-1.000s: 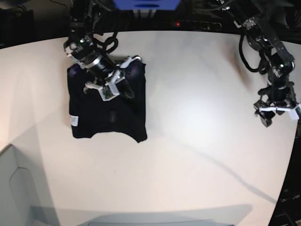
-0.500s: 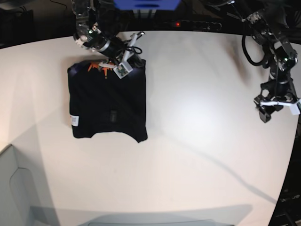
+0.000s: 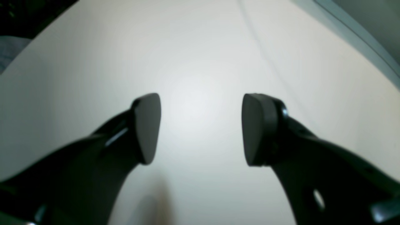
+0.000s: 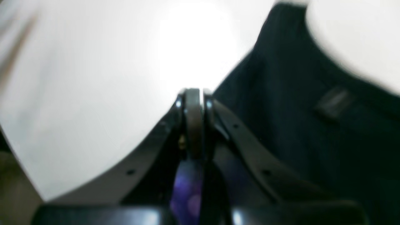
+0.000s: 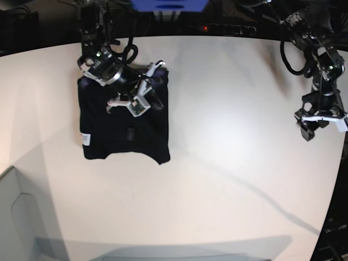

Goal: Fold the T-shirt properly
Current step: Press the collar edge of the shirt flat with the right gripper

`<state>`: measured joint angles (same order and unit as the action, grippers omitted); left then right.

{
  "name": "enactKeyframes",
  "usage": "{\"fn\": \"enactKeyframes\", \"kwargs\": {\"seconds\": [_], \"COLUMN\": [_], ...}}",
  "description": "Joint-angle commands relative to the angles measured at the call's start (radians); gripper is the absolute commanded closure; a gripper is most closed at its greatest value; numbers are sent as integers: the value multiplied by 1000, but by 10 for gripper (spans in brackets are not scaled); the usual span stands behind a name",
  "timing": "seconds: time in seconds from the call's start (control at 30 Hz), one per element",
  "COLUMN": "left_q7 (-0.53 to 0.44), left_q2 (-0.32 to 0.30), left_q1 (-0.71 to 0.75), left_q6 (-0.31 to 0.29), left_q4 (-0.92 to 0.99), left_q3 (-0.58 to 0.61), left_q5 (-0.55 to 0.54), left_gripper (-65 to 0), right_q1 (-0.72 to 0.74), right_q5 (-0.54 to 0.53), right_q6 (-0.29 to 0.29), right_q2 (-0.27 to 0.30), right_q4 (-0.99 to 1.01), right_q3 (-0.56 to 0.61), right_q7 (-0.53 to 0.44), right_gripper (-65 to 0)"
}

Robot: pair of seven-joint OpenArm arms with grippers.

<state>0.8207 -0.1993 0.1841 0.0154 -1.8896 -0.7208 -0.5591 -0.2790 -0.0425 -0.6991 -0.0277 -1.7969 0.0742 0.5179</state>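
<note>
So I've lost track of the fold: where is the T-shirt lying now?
In the base view the T-shirt lies folded on the table's left side near the far edge, under the right gripper.

T-shirt showing black, small white label at lower left edge. Table looking off-white. My left gripper showing dark grey pads; my right gripper black.

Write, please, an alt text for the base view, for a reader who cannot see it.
A folded black T-shirt lies on a pale table, with the right claw shut over its far edge. The left claw hangs open above bare table at the opposite side, far from the shirt.
</note>
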Motion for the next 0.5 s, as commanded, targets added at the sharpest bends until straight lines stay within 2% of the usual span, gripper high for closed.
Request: {"fn": "enactKeyframes", "kwargs": {"seconds": [0.0, 0.07, 0.27, 0.33, 0.47], "left_q7": [-18, -18, -18, -18, -18], "left_q2": [-12, -12, -9, -9, -9], "left_q1": [-2, -1, -1, -1, 2], "left_q6": [-4, -4, -4, -4, -4], "left_q4": [-18, -18, -15, -15, -18], "left_q3": [-6, -6, -6, -6, -6], "left_q5": [-8, -8, -8, -8, -8], "left_gripper": [-394, -394, -394, -394, -394], "right_q1": [-1, -7, -93, -102, -134], "right_q5": [-21, -21, -15, -15, -23], "right_q6": [1, 1, 1, 1, 1], "right_q2": [1, 4, 7, 27, 35], "right_q4": [18, 72, 204, 233, 161], "right_q3": [0, 3, 11, 9, 0], "right_q7": [-21, -37, -190, -216, -252], "right_gripper": [0, 0, 0, 0, 0]}}
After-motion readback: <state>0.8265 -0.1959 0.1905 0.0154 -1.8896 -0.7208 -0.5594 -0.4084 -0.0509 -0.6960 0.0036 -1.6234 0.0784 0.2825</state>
